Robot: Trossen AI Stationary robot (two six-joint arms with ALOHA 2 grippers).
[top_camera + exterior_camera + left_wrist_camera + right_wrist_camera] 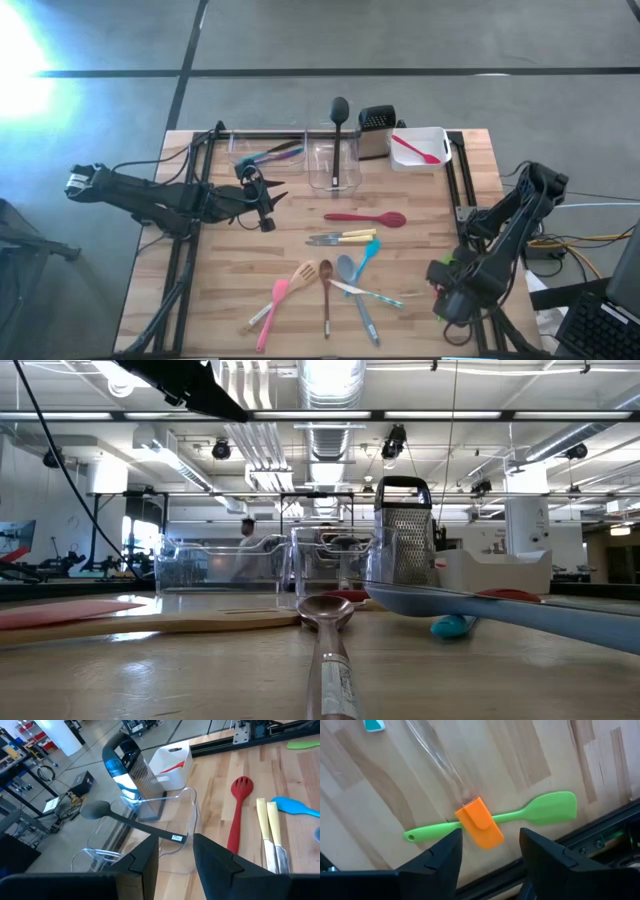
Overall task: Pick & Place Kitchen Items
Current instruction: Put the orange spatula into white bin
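A pale wooden butcher-block tabletop [230, 290] fills the lower centre of the overhead frame, edged by black metal rails and standing on a grey concrete floor [400, 40] crossed by dark seams. Glare whitens the upper left corner.

Along the tabletop's top edge stand a clear tub [262, 152] holding utensils, a second clear tub [333, 165] with a black ladle [339, 112] leaning out of it, a steel box grater [376, 122], and a white tub [421, 148] holding a red utensil.

Loose utensils lie in the frame's centre and lower centre: a red slotted spoon [366, 218], two yellow-handled knives [342, 238], a blue spoon [366, 255], a wooden spatula [297, 277], a pink spatula [272, 312], a dark wooden spoon [326, 292] and a grey spoon [357, 295].

The left pincer [268, 200] reaches in from the left, near the clear tubs, its fingers narrowly parted and holding nothing. The right pincer [490, 852] sits at the lower right tabletop edge, fingers apart, above a green spatula [540, 809] and an orange tool [480, 829] lying across it.

The table-level view shows a large workshop with ceiling ducts, strip lights and a distant person [247, 538].
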